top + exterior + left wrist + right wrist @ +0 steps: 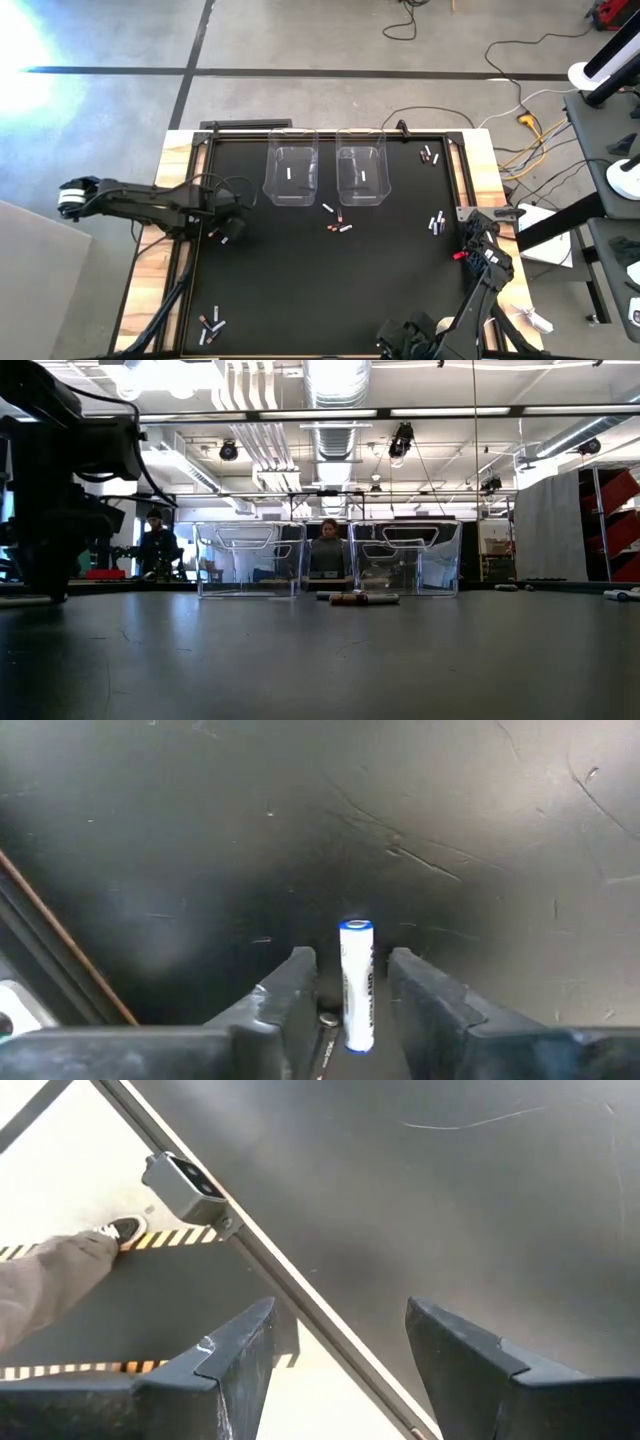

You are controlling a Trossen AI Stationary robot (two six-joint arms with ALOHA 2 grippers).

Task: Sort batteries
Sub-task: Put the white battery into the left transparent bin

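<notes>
Two clear bins [291,176] each hold one battery, so sorting has barely begun. The left claw [350,982] sits low on the tabletop [320,290], its fingers straddling a white battery [357,982] with slim gaps either side, not yet pinching. Beyond it, loose batteries [338,224] lie scattered. The right claw [340,1355] waits spread and empty at the tabletop's edge.

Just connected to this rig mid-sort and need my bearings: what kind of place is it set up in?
Probably an open industrial lab or workshop: exposed ceiling ducts and strip lights, a bare concrete floor with loose cables, and people seated at stations beyond the black table.
</notes>
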